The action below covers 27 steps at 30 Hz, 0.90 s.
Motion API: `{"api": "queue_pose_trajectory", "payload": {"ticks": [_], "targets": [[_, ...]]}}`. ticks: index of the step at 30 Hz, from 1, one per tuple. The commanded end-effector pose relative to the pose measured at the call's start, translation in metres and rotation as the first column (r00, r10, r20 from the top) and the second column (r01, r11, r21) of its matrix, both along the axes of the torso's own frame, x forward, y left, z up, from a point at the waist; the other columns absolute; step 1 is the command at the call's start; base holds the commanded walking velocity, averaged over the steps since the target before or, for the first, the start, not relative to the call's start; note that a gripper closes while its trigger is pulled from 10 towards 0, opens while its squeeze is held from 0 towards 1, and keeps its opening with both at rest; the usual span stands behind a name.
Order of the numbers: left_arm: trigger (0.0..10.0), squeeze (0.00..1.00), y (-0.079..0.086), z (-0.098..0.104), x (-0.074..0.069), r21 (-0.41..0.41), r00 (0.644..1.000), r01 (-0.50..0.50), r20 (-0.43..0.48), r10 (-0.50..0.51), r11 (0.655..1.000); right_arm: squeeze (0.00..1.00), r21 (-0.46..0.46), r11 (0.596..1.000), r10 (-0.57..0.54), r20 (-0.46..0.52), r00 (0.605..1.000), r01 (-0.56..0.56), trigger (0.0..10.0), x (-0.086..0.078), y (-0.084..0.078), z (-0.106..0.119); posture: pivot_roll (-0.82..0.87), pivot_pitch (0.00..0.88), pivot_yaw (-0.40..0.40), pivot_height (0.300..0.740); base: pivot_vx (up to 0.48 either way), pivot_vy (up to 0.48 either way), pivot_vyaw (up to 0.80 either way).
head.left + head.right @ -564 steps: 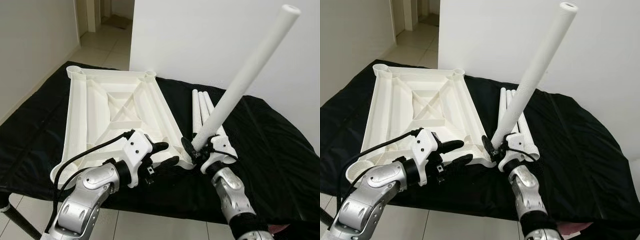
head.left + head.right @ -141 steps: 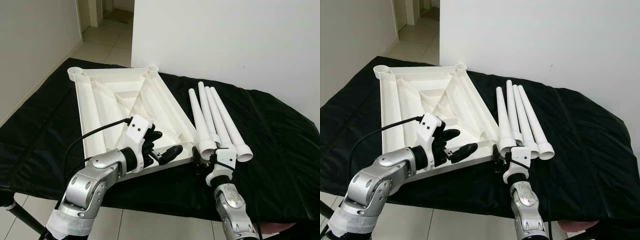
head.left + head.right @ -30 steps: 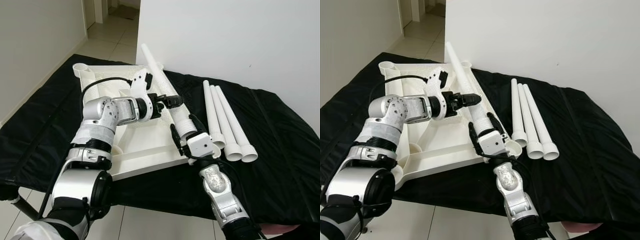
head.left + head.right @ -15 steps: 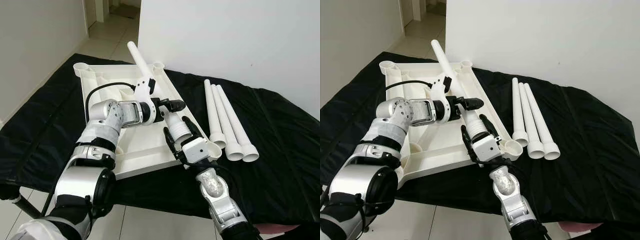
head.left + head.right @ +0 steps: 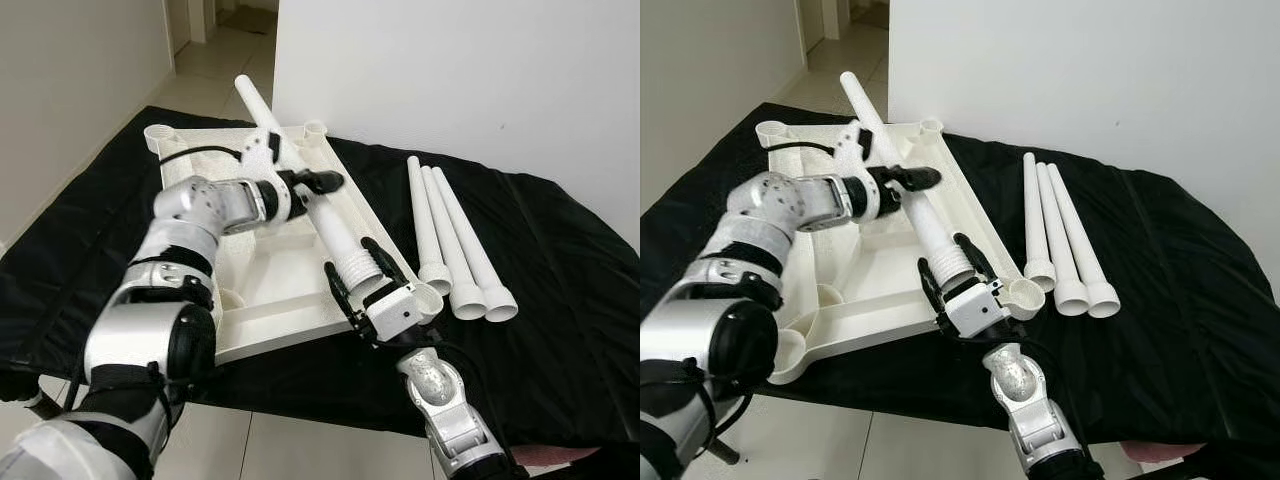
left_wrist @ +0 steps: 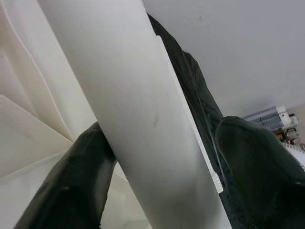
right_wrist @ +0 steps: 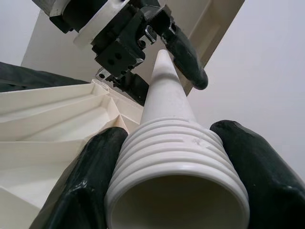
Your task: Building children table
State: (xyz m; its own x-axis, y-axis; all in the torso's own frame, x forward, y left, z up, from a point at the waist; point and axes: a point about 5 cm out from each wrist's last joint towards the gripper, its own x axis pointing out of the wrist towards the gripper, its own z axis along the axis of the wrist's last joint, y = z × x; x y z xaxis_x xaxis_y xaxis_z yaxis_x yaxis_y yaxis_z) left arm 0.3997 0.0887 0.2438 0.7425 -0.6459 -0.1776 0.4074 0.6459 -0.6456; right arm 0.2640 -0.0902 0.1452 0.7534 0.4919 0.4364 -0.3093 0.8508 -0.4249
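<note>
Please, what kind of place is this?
Probably a room in a home: tiled floor, plain white wall, a doorway behind, and a table under a black cloth used as workbench.

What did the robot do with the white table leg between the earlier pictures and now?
About five seconds ago four legs lay on the black cloth. Since then the right gripper picked one up by its ribbed end, and the left gripper took hold of the middle of this table leg. In the last second its far tip swung toward the robot's left. The three spare legs and the tabletop stayed put.
</note>
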Motion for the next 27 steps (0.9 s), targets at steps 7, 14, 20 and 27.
{"api": "queue_pose_trajectory", "payload": {"ticks": [7,14,20,27], "targets": [[0.0,0.00,0.001,0.018,0.006,-0.072,0.999,-0.024,0.037,0.027,0.997,0.00,-0.041,0.999,0.028,-0.020,0.999,-0.029,10.0,-0.003,-0.003,-0.006,0.01,0.000,-0.095,0.740,0.000,0.000,0.00],[0.0,0.00,0.003,0.021,0.008,-0.145,0.999,-0.046,0.004,0.047,0.988,0.00,-0.068,0.996,0.062,0.000,0.998,-0.062,10.0,-0.002,0.000,-0.004,0.03,0.000,-0.099,0.740,0.000,0.000,0.00],[0.0,0.00,0.003,0.024,0.009,-0.244,0.997,-0.056,-0.066,0.041,0.968,0.00,-0.078,0.995,0.070,0.006,0.998,-0.070,10.0,-0.001,0.001,-0.003,0.03,0.000,-0.101,0.740,0.000,0.000,0.00],[10.0,0.00,0.005,0.027,0.010,-0.303,0.992,-0.088,-0.111,0.056,0.949,1.00,-0.034,0.997,0.073,-0.038,0.997,-0.074,10.0,0.000,-0.001,-0.006,0.04,0.000,-0.106,0.740,0.000,0.000,0.00]]}}
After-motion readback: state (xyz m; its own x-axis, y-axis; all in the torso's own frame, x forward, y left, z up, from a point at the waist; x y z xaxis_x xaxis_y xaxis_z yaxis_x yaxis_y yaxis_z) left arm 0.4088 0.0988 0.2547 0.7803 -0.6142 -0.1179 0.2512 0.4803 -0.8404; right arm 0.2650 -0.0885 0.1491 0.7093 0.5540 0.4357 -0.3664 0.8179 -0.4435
